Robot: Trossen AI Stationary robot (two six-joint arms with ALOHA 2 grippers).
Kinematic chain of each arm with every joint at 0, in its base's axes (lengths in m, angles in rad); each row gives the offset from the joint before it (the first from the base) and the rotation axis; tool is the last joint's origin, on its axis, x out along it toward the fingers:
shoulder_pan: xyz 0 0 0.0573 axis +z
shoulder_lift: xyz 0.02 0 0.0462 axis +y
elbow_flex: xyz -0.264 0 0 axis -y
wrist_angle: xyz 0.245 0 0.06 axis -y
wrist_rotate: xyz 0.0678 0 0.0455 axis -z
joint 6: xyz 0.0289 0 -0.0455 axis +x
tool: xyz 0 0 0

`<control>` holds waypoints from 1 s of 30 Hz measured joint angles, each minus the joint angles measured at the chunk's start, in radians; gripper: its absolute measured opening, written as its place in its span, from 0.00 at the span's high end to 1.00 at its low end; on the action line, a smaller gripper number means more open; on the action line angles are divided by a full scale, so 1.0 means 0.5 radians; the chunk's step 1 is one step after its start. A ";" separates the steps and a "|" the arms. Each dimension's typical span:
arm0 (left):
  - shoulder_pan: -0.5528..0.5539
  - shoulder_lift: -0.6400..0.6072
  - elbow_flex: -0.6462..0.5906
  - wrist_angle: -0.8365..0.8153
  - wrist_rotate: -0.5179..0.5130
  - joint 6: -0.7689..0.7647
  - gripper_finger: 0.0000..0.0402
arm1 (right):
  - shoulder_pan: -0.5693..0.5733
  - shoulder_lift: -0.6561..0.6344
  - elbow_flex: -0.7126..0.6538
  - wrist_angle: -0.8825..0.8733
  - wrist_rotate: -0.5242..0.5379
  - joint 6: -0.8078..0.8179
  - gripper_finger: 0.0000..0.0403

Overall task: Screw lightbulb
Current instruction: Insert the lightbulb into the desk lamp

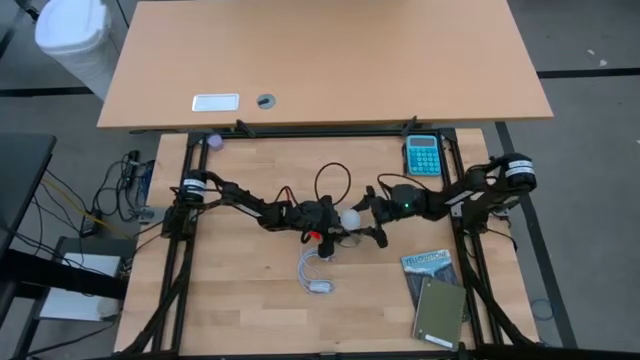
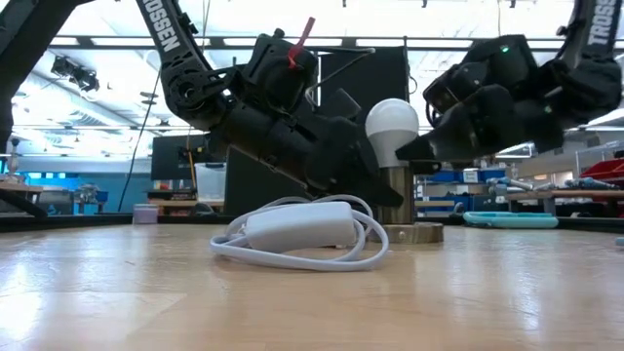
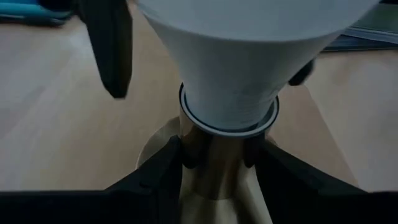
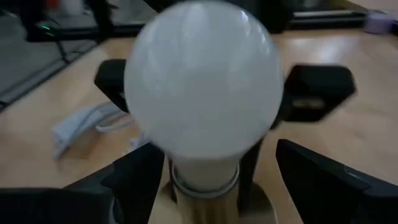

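So the left gripper (image 1: 322,213) is clamped shut on the brassy socket stem (image 3: 214,155), fingers (image 3: 163,163) pinched in on both sides right under the bulb (image 2: 391,127). The bulb is seated upright in the socket, near the middle of the table (image 1: 240,300), a bit toward the far edge.

The right gripper (image 1: 372,212) is parked at the globe with its fingers (image 4: 323,163) spread wide on either side, not touching it as far as can be seen, so nothing is being turned right now.

What could go wrong: if the globe gets pinched off-centre on the next grab, the bulb could be cocked in the threads and cross-threaded, or the smooth glass could just be slipped over with no turn gained. If the left grip is eased off, the whole socket would likely be spun along with the bulb. The white cord (image 2: 292,255) and its switch block (image 2: 297,225) are lying loose just on the near side of the socket, so they could be dragged or snagged by a sweeping finger.

Room-wise: plenty of bare table is left toward the near edge and the left side. A calculator (image 1: 421,155) sits at the far right, and a book (image 1: 430,265) and notebook (image 1: 439,312) are stacked toward the near-right corner, all well apart from the work.
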 joint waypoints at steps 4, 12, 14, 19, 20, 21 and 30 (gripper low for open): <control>0.000 0.000 -0.001 -0.001 0.058 0.005 0.53 | -0.051 0.163 0.073 0.113 -0.183 0.005 0.25; -0.001 0.000 -0.002 -0.004 0.150 0.030 0.53 | -0.108 0.319 0.122 0.352 -0.518 0.121 0.29; -0.001 0.000 -0.002 -0.004 0.161 0.042 0.53 | -0.117 0.320 0.122 0.354 -0.561 0.124 0.31; -0.001 0.000 -0.002 -0.003 0.166 0.048 0.53 | -0.118 0.330 0.122 0.364 -0.599 0.119 0.40; -0.001 0.000 -0.002 -0.002 0.166 0.048 0.53 | -0.118 0.330 0.122 0.364 -0.600 0.111 0.43; -0.001 0.000 -0.002 -0.002 0.167 0.049 0.53 | -0.118 0.330 0.122 0.363 -0.599 0.104 0.45; -0.002 0.000 -0.002 -0.001 0.158 0.024 0.53 | -0.118 0.332 0.122 0.342 -0.550 0.107 0.56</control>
